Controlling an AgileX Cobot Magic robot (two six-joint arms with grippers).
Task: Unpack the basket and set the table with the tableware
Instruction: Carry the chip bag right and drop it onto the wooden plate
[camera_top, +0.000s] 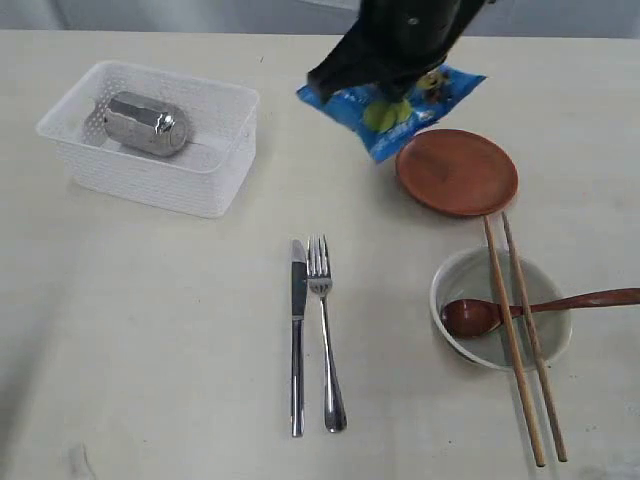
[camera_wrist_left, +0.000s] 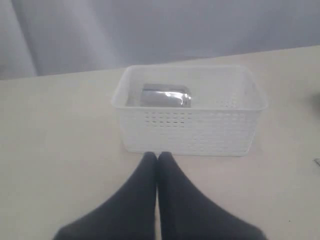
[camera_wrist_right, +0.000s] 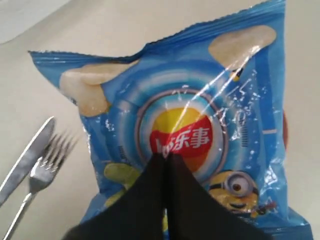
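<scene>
1. The white lattice-sided plastic basket (camera_top: 150, 185) sits at the far left of the pale beige surface (camera_top: 150, 350) in the exterior view. Only a shiny steel cup (camera_top: 147, 124) lies inside it, on its side. Well apart, near the middle, a steel knife (camera_top: 298, 335) and a steel fork (camera_top: 325, 330) lie side by side. To the right, a round reddish-brown plate (camera_top: 457, 172) sits beyond an off-white bowl (camera_top: 437, 300). A dark red-brown spoon (camera_top: 470, 317) rests in the bowl, and two wooden chopsticks (camera_top: 520, 340) lie across it. A blue crisp bag (camera_top: 400, 125) shows under the dark right arm (camera_top: 395, 40), overlapping the plate's edge.
2. In the left wrist view, the left hand (camera_wrist_left: 157, 156) is closed, tips together and empty. It is raised, near the basket's long side, with the cup visible inside.
3. In the right wrist view, the right hand (camera_wrist_right: 164, 157) has its tips pressed together on the bag's front at the red and yellow logo, apparently pinching the film. The knife and fork show blurred beyond the bag.
4. The task looks mostly done: cutlery, plate, bowl, spoon and chopsticks are laid out. What is left is to lift out the cup and stand it up, and to put the bag down.
</scene>
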